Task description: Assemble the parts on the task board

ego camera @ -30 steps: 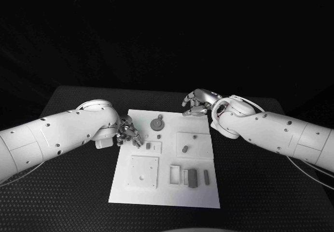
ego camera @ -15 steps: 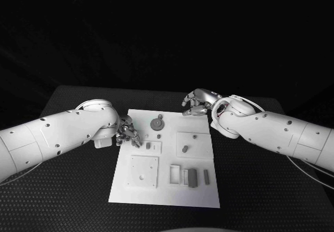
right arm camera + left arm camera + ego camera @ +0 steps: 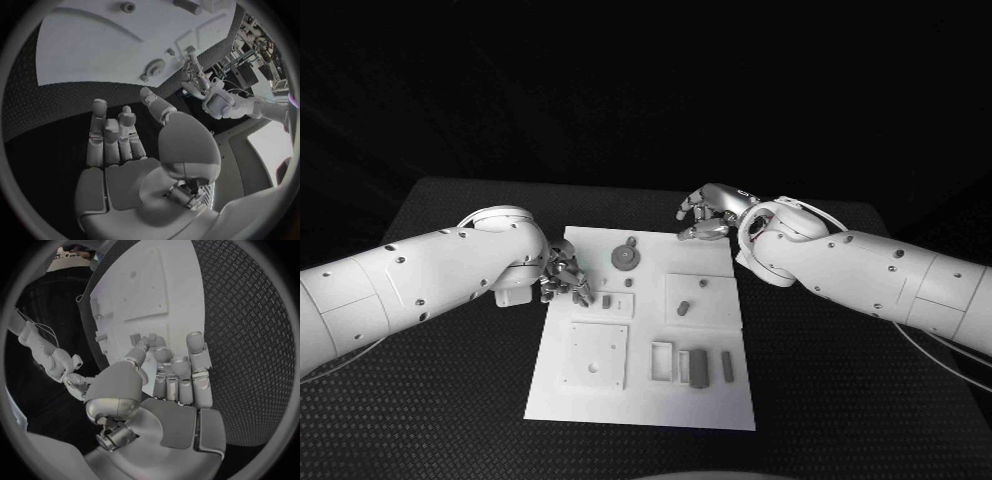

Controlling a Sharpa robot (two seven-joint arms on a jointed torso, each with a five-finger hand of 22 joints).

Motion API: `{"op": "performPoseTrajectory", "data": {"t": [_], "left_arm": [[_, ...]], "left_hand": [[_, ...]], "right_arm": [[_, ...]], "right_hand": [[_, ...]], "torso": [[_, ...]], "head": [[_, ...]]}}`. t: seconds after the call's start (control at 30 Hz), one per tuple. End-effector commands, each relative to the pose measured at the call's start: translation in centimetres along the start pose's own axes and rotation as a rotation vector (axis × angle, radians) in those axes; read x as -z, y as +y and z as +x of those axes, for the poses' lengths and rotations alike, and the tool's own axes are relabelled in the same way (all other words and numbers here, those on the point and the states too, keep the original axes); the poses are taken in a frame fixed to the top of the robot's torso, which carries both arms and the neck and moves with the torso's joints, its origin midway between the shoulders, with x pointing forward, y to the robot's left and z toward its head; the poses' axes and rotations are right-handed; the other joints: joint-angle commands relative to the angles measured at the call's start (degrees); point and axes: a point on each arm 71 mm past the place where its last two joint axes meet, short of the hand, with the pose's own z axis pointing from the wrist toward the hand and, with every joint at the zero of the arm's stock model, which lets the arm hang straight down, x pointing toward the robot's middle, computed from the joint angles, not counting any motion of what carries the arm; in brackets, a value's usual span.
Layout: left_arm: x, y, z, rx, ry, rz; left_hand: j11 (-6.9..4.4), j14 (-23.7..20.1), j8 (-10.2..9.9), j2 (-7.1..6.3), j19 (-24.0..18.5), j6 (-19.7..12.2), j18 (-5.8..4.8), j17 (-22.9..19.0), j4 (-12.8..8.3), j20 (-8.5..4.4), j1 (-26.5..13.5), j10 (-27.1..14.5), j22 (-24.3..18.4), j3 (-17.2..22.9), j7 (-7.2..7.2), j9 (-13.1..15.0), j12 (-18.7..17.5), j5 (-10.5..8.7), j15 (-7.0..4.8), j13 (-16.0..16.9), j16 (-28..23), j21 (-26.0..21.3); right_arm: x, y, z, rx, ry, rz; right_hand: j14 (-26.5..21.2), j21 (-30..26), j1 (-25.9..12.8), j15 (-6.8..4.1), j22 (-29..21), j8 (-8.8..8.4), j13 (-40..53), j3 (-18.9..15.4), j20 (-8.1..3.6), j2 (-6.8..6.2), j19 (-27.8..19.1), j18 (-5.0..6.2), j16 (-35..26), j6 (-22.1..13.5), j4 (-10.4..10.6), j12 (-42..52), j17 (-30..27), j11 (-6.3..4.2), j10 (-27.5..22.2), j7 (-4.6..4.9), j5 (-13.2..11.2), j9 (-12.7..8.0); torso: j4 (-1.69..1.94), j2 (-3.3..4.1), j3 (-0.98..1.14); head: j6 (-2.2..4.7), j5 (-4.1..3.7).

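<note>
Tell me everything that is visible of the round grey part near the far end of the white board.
The round grey part is a flat disc, darker than the task board it lies on, and looks matte. A small knob-like piece sits just beyond its far edge; whether they join cannot be told. It lies flat near the board's far end, between the two hands. Neither the left hand nor the right hand touches it.

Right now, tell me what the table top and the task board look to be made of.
Table top: black, seemingly textured rubber or embossed sheet, going by its raised diamond tread. Task board: white, matte, probably plastic, smooth with crisp recessed pockets; could be painted metal.
</note>
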Motion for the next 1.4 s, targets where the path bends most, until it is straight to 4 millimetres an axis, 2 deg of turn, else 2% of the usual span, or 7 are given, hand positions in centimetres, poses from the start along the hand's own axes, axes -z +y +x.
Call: {"op": "performPoseTrajectory", "data": {"t": [0.03,0.3,0.4,0.57,0.7,1.03,1.4], "left_arm": [[-0.05,-0.12,0.16,-0.015,0.011,0.005],[-0.05,-0.19,0.19,-0.004,0.015,0.01],[-0.07,-0.15,0.17,0.012,0.015,0.008],[-0.08,0.05,0.12,0.02,0.013,-0.013],[-0.08,0.06,0.13,0.024,0.013,-0.014],[-0.08,-0.06,0.07,0.036,0.004,-0.005],[-0.06,-0.06,0.06,0.04,0.0,-0.005]], "left_hand": [[-0.08,0.1,0.1,2.57,-0.2,0.2,-0.4,0.1,-0.2,-0.21,3.0,0.0,1.2,0.3,0.04,0.0,0.2,0.16,-0.39,-0.1,0.2,0.2],[0.01,0.0,-0.1,2.11,-0.3,0.1,-0.49,0.0,0.0,-0.12,2.5,-0.1,1.1,0.0,0.13,0.0,0.1,0.16,-0.33,-0.1,0.1,0.2],[0.3,-0.1,-0.7,0.31,-0.3,-0.7,-0.5,0.0,0.4,-0.13,0.6,-0.1,1.0,-1.0,0.46,-0.2,0.0,0.16,-0.25,-0.2,0.0,0.1],[0.39,0.0,-1.3,-2.58,0.0,-1.1,-0.34,-0.1,2.7,-0.28,-4.4,-0.1,0.8,-2.4,0.57,-0.5,0.0,0.16,-0.28,-0.2,-0.1,-0.2],[0.41,0.1,-1.6,-3.89,0.0,-1.5,-0.22,-0.2,3.5,-0.4,-6.3,-0.2,0.7,-2.8,0.59,-0.7,0.0,0.16,-0.36,-0.2,-0.2,-0.4],[0.36,0.1,-1.8,-4.6,0.1,-1.4,-0.09,-0.2,3.9,-0.52,-8.0,-0.2,0.6,-3.2,0.54,-0.8,0.1,0.16,-0.43,-0.2,-0.1,-0.6],[0.31,0.2,-1.8,-4.69,0.2,-1.3,-0.05,-0.1,3.9,-0.57,-8.1,-0.2,0.6,-3.2,0.5,-0.8,0.1,0.17,-0.47,-0.2,-0.1,-0.6]], "right_arm": [[0.01,0.09,0.08,0.003,0.009,-0.009],[0.01,0.05,0.07,0.003,0.009,-0.008],[0.01,0.06,0.07,0.003,0.009,-0.008],[0.03,0.02,0.05,0.002,0.008,-0.007],[0.03,0.01,0.05,0.002,0.008,-0.007],[0.01,0.03,0.07,0.001,0.008,-0.007],[0.0,0.05,0.08,0.001,0.009,-0.008]], "right_hand": [[0.1,-0.3,-0.5,-0.32,1.0,-0.18,-0.1,0.3,0.09,0.18,-0.2,0.8,-0.2,0.1,0.2,0.2,-0.1,0.13,-0.2,0.53,0.0,-0.1],[0.1,-0.3,-0.6,-0.32,1.0,-0.18,-0.1,0.3,0.09,0.18,-0.2,0.8,-0.2,0.1,0.2,0.2,-0.1,0.13,-0.3,0.53,0.0,-0.1],[0.1,-0.3,-0.6,-0.32,1.0,-0.18,-0.1,0.3,0.09,0.17,-0.2,0.8,-0.2,0.1,0.2,0.2,-0.1,0.13,-0.3,0.53,0.0,-0.1],[0.1,-0.3,-0.6,-0.32,1.0,-0.18,-0.1,0.3,0.08,0.16,-0.2,0.8,-0.2,0.0,0.2,0.2,-0.1,0.13,-0.3,0.53,0.0,-0.1],[0.1,-0.3,-0.6,-0.32,1.0,-0.19,-0.1,0.3,0.08,0.16,-0.2,0.8,-0.2,0.0,0.1,0.2,-0.1,0.13,-0.3,0.53,0.0,-0.1],[0.0,-0.3,-0.6,-0.32,1.0,-0.2,-0.1,0.3,0.08,0.13,-0.2,0.8,-0.2,0.0,0.1,0.2,-0.1,0.13,-0.3,0.54,0.0,-0.1],[0.0,-0.3,-0.6,-0.31,1.0,-0.2,-0.1,0.4,0.08,0.13,-0.2,0.8,-0.2,0.0,0.1,0.2,-0.1,0.13,-0.3,0.54,0.0,-0.1]], "torso": [[-0.01,0.01,0.04],[-0.04,0.04,0.04],[0.01,0.02,0.04],[0.04,0.0,0.03],[0.02,0.02,0.02],[0.0,0.01,0.01],[0.01,0.01,0.01]], "head": [[-0.01,-0.01],[0.01,-0.03],[-0.02,-0.07],[-0.07,-0.12],[-0.1,-0.15],[-0.1,-0.15],[-0.07,-0.17]]}}
